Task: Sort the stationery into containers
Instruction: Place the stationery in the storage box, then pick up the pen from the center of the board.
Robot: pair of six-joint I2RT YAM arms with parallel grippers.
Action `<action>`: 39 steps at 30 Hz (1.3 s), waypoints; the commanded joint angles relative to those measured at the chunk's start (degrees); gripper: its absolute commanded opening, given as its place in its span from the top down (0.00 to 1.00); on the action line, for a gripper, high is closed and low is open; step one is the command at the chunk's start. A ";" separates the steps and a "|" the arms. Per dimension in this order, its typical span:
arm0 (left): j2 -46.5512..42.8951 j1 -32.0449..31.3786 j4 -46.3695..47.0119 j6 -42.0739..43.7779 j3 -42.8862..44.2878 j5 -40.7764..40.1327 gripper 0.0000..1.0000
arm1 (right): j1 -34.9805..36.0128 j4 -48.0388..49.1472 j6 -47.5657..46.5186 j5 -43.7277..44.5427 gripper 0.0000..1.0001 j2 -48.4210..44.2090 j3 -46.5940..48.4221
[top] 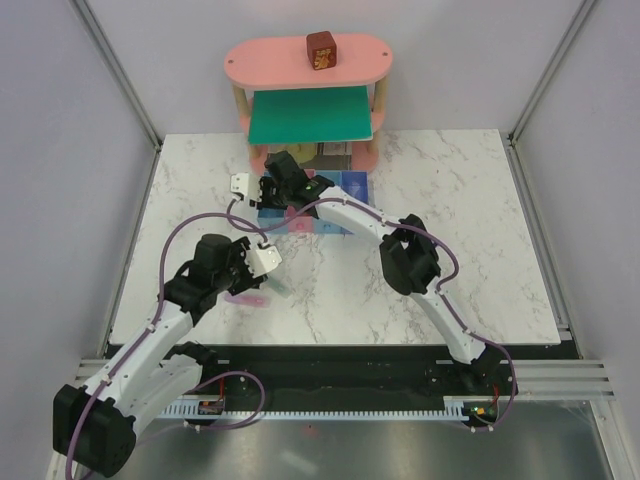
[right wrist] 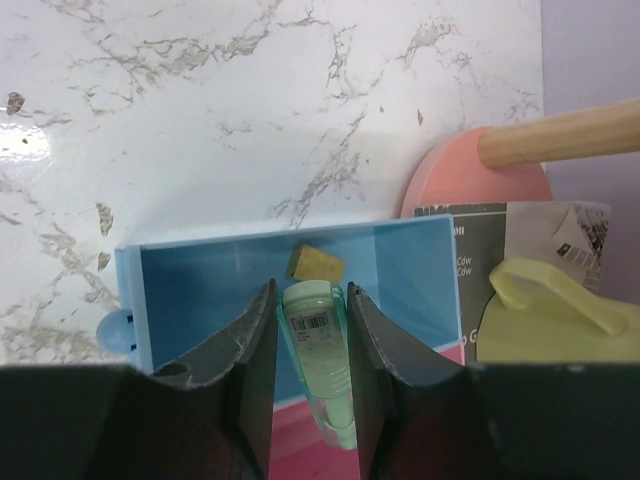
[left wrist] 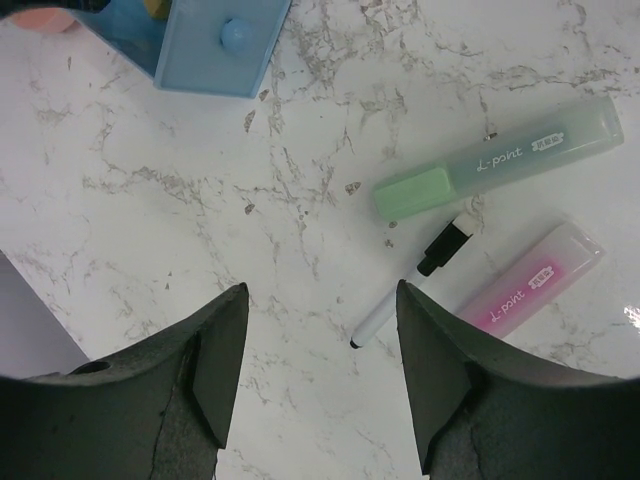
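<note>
My right gripper [right wrist: 312, 300] is shut on a mint-green marker [right wrist: 320, 365] and holds it over the light blue bin [right wrist: 200, 290] at the left end of the containers [top: 335, 215]. A tiny yellow cube [right wrist: 315, 264] lies inside that bin. The pink bin [right wrist: 300, 440] shows just below it. My left gripper [left wrist: 320, 330] hangs open above bare table. Just right of it lie a thin white pen with a black cap [left wrist: 410, 290], a pink flat stick [left wrist: 530, 280] and another mint-green marker [left wrist: 500, 165]. In the top view the left gripper [top: 262, 258] is near the pink stick [top: 245, 298].
The pink and green shelf unit [top: 310, 100] stands behind the bins, with a dark red cube [top: 321, 50] on top. Its pink base [right wrist: 470, 185] and a wooden post [right wrist: 560, 135] are close to my right gripper. A pale yellow object [right wrist: 555, 300] sits under the shelf.
</note>
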 commanded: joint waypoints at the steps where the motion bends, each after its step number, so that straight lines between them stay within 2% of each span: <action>1: -0.90 -0.08 -0.80 0.09 0.86 1.28 0.33 | 1.03 5.82 -1.42 -1.79 0.87 2.23 3.40; 9: -0.72 -0.17 -1.06 -0.44 1.30 1.02 0.33 | 2.17 7.23 -3.18 -2.84 0.87 5.21 4.10; 11: -0.72 -0.17 -1.06 -0.53 1.30 1.10 0.33 | 2.17 7.23 -2.74 -2.58 0.82 5.39 3.84; 12: -0.64 -0.17 -1.06 -0.53 1.21 1.11 0.33 | 2.17 7.49 -2.57 -2.49 0.76 5.39 3.58; 13: -0.72 -0.17 -0.98 -0.53 1.21 1.11 0.33 | 2.26 7.75 -2.22 -2.23 0.58 5.13 2.53; 14: -0.55 -0.17 -0.89 -0.53 1.12 1.11 0.33 | 2.17 8.19 -2.21 -1.97 0.51 4.78 1.65; 15: -0.55 -0.17 -0.97 -0.53 1.03 1.19 0.33 | 2.17 9.06 -2.21 -1.96 0.38 3.91 0.77; 17: -0.37 -0.17 -0.98 -0.53 1.03 1.19 0.33 | 2.17 10.38 -1.87 -1.61 0.23 2.76 -1.69; 18: -0.20 -0.17 -0.89 -0.53 1.03 1.28 0.33 | 2.17 11.26 -1.78 -1.52 0.19 2.24 -1.96; 27: 0.51 -0.17 -0.45 -1.32 1.65 1.81 0.33 | 2.08 11.10 -1.34 0.58 0.16 -1.80 -3.89; 39: 2.35 -0.08 0.96 -2.64 4.11 2.42 0.33 | -1.78 13.03 4.11 7.00 0.16 -8.67 -13.56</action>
